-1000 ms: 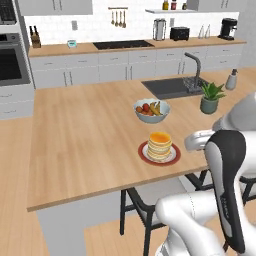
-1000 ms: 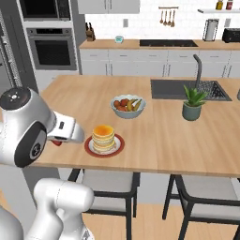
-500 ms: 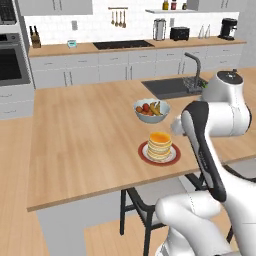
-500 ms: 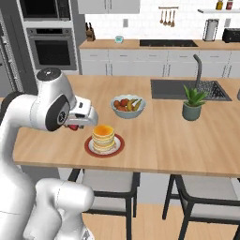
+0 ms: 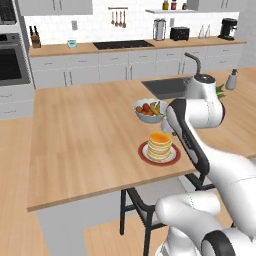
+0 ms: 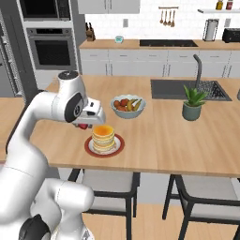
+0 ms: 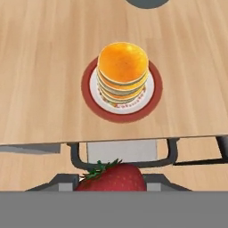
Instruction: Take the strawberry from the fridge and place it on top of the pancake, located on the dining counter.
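My gripper is shut on the small red strawberry, on the near side of the pancake and higher than its top. In the hand view the strawberry sits between the fingers at the bottom, and the pancake with its orange top lies ahead on a red-rimmed plate. The plate rests near the front edge of the light-wood dining counter. In the left base view my forearm partly hides the hand, up and to the right of the pancake. The fridge shows as a grey strip at the far left.
A pale bowl of mixed fruit stands just behind the plate. A potted plant and a sink lie to the right. Black-framed chairs are tucked under the counter's front edge.
The arm has lifted from low by the counter's edge and swung over the counter, carrying the strawberry close beside the pancake stack. The plate and bowl have stayed put.
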Controlling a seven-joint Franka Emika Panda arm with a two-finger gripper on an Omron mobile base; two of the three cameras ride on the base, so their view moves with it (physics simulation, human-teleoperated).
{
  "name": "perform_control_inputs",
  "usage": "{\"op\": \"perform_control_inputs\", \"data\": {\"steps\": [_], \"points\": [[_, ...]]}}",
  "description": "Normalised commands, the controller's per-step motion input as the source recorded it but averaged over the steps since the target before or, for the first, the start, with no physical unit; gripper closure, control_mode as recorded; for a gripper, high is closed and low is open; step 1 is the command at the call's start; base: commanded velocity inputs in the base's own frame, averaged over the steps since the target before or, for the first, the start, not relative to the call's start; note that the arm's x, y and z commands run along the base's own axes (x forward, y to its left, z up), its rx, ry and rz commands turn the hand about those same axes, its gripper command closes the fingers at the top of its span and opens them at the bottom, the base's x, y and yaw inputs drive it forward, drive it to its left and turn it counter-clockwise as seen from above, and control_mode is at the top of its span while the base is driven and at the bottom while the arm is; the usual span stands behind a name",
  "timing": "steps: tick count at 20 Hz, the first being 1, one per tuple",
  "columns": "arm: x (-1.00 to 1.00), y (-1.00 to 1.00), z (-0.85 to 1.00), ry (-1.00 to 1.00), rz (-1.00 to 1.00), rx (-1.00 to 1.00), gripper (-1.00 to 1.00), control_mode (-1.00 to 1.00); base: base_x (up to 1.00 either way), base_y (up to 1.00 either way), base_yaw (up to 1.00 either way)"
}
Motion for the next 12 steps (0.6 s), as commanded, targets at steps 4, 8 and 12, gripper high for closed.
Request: {"op": "perform_control_inputs", "data": {"steps": [4, 8, 12], "points": [[0.71, 0.00, -0.37, 0.02, 0.00, 0.00, 1.00, -1.00, 0.00, 0.00, 0.00], [0.44, -0.03, -0.14, 0.05, 0.00, 0.00, 1.00, -1.00, 0.00, 0.00, 0.00], [0.35, -0.10, -0.17, 0.02, 0.00, 0.00, 1.00, -1.00, 0.00, 0.00, 0.00]]}}
